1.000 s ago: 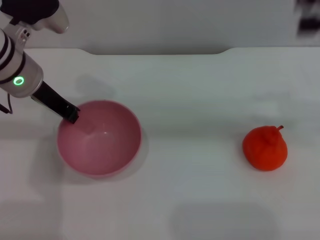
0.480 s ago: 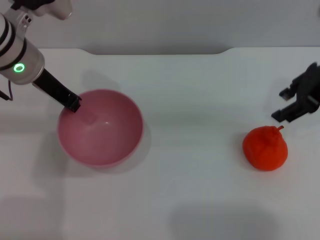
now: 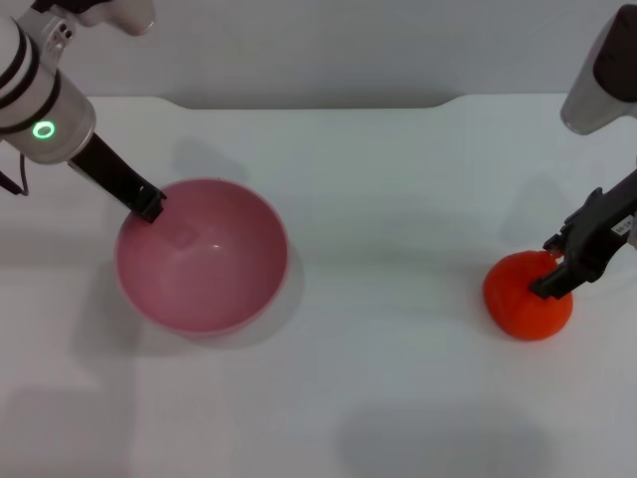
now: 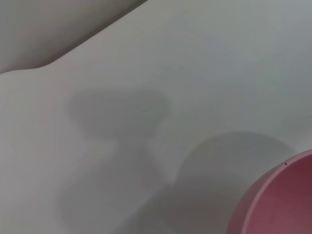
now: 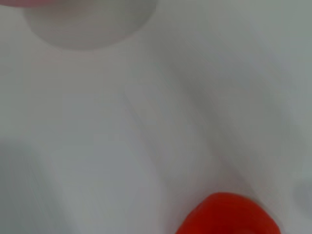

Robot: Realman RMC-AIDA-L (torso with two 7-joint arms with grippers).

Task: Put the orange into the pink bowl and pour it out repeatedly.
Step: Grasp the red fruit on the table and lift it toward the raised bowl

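Pink bowl (image 4: 278,200) rim above white table (image 4: 204,73)

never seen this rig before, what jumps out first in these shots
The bright orange on the white table's right side stands out most, with the right gripper down at its top. On the left is the pink bowl, empty, with the left gripper at its far-left rim.

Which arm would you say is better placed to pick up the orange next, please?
The right. Its tool is already at the top of the orange, on the robot's right side of the table. The left tool is at the pink bowl rim, far across on the left.
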